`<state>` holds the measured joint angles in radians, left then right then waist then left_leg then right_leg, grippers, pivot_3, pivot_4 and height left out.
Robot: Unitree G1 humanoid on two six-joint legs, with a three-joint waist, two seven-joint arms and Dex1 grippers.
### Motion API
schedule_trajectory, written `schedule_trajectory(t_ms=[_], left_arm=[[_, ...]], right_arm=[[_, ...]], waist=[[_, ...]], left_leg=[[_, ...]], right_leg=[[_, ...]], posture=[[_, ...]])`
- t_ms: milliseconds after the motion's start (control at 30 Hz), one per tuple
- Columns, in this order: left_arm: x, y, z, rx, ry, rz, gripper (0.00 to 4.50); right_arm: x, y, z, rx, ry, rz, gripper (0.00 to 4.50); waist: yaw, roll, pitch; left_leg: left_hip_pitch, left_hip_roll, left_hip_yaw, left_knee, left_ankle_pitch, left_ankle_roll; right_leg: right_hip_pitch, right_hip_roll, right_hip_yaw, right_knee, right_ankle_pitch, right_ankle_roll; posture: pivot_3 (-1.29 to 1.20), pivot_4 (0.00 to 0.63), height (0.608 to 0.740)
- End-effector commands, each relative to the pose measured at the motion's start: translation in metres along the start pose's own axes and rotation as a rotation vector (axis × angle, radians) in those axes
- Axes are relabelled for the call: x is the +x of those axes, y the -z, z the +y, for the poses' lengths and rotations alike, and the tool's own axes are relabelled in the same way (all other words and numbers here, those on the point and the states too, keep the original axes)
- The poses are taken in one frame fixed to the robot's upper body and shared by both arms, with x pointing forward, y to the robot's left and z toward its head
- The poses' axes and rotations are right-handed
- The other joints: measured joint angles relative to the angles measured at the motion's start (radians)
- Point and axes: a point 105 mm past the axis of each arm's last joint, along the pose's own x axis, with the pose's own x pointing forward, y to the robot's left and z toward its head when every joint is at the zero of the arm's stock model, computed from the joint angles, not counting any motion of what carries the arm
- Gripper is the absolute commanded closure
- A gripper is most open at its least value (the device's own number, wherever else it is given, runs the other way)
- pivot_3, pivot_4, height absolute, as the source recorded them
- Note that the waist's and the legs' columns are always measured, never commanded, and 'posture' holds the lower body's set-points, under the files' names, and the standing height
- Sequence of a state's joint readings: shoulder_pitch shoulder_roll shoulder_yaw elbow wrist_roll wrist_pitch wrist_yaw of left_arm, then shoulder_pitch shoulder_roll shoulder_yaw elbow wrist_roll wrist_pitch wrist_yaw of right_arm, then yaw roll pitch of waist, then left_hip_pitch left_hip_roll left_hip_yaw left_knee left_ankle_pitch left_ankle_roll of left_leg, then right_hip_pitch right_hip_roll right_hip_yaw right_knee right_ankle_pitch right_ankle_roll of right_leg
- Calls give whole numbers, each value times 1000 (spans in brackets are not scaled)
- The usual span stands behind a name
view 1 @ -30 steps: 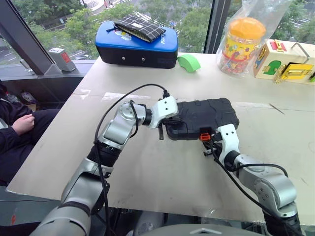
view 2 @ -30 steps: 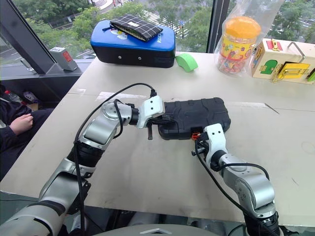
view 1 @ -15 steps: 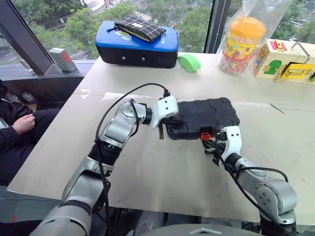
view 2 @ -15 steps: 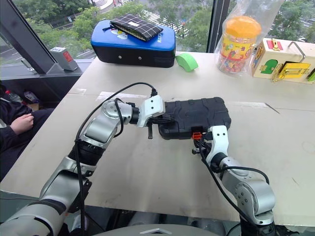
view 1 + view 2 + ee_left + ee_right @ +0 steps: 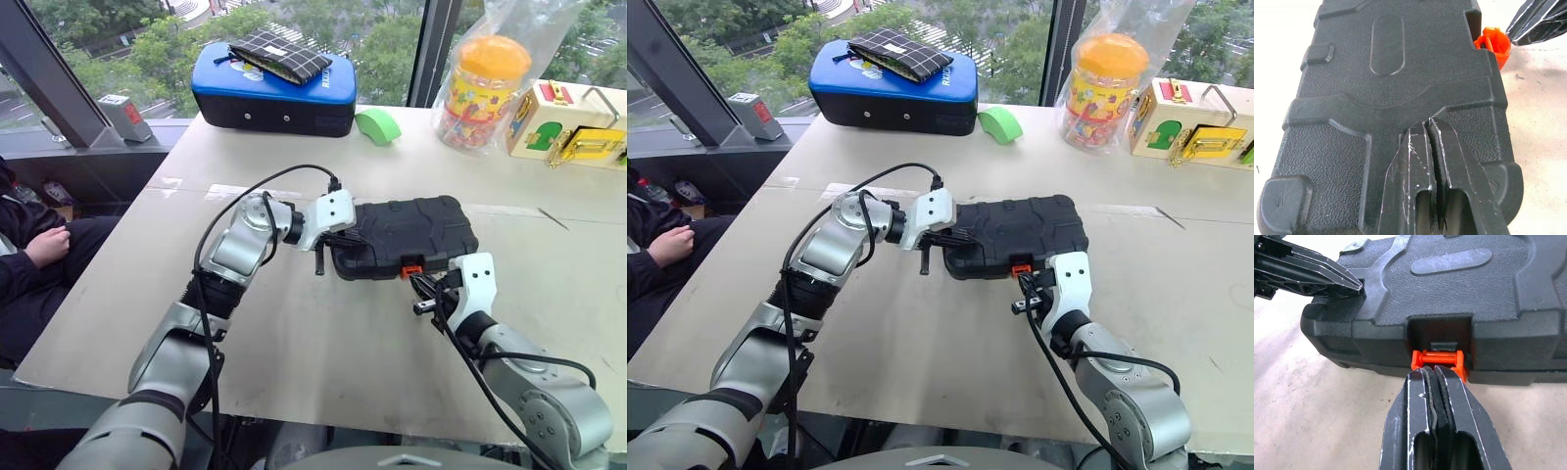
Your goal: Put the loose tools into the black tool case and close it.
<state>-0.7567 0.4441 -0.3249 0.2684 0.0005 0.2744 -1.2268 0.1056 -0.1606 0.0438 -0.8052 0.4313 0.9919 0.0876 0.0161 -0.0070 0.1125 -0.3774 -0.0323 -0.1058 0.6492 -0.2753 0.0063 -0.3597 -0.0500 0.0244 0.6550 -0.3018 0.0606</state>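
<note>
The black tool case (image 5: 416, 227) lies shut in the middle of the table, ribbed lid up. Its orange latch (image 5: 1439, 357) sits in the notch of the front edge. My left gripper (image 5: 1429, 123) is shut, its tips resting on the lid at the case's left end. My right gripper (image 5: 1434, 369) is shut too, tips right against the latch (image 5: 411, 269) from the near side. The loose tools are out of view. The left fingers (image 5: 1312, 270) show on the lid's corner in the right wrist view.
At the back stand a blue-topped case (image 5: 272, 88) with a chequered pouch on it, a green object (image 5: 375, 124), an orange-lidded jar in a plastic bag (image 5: 485, 83) and a wooden latch box (image 5: 568, 122). A person (image 5: 39, 245) sits at the left.
My right hand has shifted a little to the right, tips still at the latch. The left gripper and the case have stayed put.
</note>
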Motion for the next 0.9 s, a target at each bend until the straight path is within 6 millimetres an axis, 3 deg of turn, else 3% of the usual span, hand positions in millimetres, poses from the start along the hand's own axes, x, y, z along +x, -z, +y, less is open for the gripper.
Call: schedule_trajectory(t_ms=[33,167,300,433,633,900], left_arm=[[27,40,-30,-71,136,141,4443],[29,41,-32,-67,143,141,4443],[30,40,-31,-72,134,132,4443],[30,40,-31,-73,128,130,4443],[30,41,-31,-78,121,130,4443],[31,42,-32,-77,115,133,4443]], right_arm=[[3,-1,1,-28,2,3,4500],[3,-5,1,-30,-14,-9,4500],[-12,-6,4,-31,-58,4,4500],[-17,8,0,-42,-61,91,4500],[4,18,-14,-20,5,128,4500],[21,-2,-9,-11,-11,25,4500]], waist=[[0,0,0],[1,0,0],[6,0,0],[6,0,0],[4,1,0],[5,2,0]], left_leg=[[0,0,0,0,0,0],[0,0,0,0,0,0],[0,-1,-2,1,0,0],[0,-1,-5,0,0,0],[3,-2,-8,0,0,0],[3,-2,-11,0,0,0]], right_leg=[[0,0,0,0,0,0],[1,0,0,0,0,0],[2,-1,-2,-1,0,0],[5,-1,-5,-3,0,0],[9,-2,-8,-7,0,0],[12,-2,-11,-9,0,0]], posture=[[0,150,740],[0,150,740],[0,150,740],[0,150,740],[0,150,740],[0,150,740]])
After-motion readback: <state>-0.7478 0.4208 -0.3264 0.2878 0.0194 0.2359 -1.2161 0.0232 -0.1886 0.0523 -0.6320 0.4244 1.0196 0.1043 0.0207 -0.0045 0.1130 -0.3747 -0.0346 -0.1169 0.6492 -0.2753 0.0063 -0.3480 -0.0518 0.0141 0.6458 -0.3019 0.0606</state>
